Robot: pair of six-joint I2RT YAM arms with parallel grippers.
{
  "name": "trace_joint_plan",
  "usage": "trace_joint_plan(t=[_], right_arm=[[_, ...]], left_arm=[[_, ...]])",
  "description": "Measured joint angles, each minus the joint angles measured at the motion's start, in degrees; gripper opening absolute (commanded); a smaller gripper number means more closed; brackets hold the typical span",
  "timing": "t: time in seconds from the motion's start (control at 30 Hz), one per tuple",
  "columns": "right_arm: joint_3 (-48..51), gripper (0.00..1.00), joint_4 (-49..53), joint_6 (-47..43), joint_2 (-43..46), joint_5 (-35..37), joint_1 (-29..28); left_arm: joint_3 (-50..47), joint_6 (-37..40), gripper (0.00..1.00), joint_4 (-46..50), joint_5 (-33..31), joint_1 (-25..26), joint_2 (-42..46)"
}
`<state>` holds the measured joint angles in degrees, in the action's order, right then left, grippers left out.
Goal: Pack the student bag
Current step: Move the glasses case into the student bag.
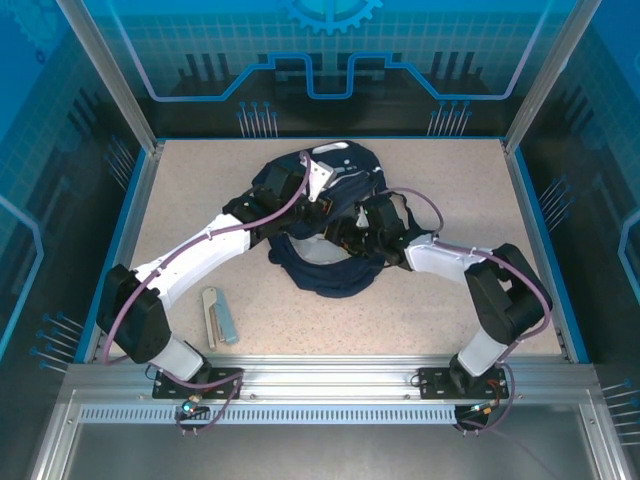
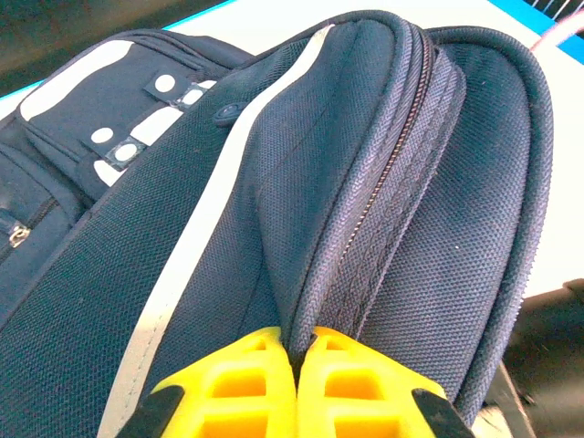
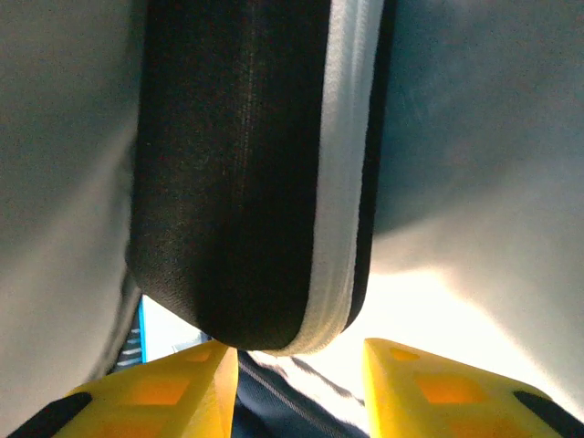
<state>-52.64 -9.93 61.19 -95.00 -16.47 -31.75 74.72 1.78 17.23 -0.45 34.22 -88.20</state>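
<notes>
1. Top external view: student bag [image 1: 330, 272] lies mid-surface, toward the far edge.
2. Left fingers [image 2: 246, 383] pinch its zipper seam [image 2: 383, 182]; a hard pull could slip off or drag the bag.
3. Right fingers [image 3: 173, 392] stand partly apart below a dark white-striped pad [image 3: 237, 182]; closing might snag it.

**Arm hardware: visual inspection**

Left arm [image 1: 190, 255] and right arm [image 1: 450, 258] are alike in build, with white shells on the long links and black housings at the joints. Each ends in a black base plate [image 1: 190, 380]. A mauve cable [image 1: 262, 222] runs along the outside of each arm and loops free at the joints. On the left gripper [image 2: 298, 342] and right gripper [image 3: 301, 351], the fingers [image 2: 242, 388] are bright yellow moulded plastic with recessed rectangular pockets. Black parts show at their outer lower corners.
</notes>
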Motion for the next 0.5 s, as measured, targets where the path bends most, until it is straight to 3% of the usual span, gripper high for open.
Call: trace_joint_plan(t=[0.13, 0.5], right_arm=[[-3.15, 0.37, -2.54, 1.49, -2.97, 1.77, 0.90], [-10.16, 0.19, -11.08, 9.94, -12.59, 4.09, 1.84]], left_arm=[[-0.61, -0.02, 0.00, -0.44, 0.98, 0.00, 0.13], [-0.85, -2.91, 0.00, -2.23, 1.42, -0.15, 0.17]])
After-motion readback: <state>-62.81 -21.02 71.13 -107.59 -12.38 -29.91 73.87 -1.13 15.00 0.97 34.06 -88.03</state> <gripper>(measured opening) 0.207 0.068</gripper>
